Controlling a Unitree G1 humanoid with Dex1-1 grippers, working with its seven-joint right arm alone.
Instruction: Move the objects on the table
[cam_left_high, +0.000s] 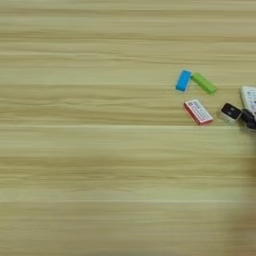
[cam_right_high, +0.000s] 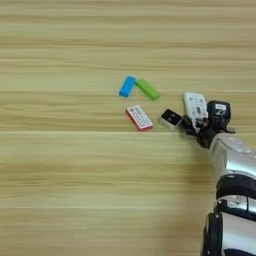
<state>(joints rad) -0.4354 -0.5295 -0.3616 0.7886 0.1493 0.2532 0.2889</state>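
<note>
On the table (cam_right_high: 65, 165), five small objects lie together right of centre. A blue piece (cam_right_high: 127, 86) and a green piece (cam_right_high: 148, 89) lie furthest back, almost touching. In front of them lies the red-edged white packet (cam_right_high: 139, 117). The black-topped beige square (cam_right_high: 171, 119) is to its right. The white remote (cam_right_high: 195, 106) lies further right, pointing away from me. My right gripper (cam_right_high: 202, 119) is open at the remote's near end, one black finger on each side of it. The left finger almost touches the black-topped square.
My silver forearm (cam_right_high: 231, 155) comes up from the bottom right corner and covers that part of the table. In the left eye view, only the remote (cam_left_high: 250, 97) and one black finger (cam_left_high: 248, 118) show at the right edge.
</note>
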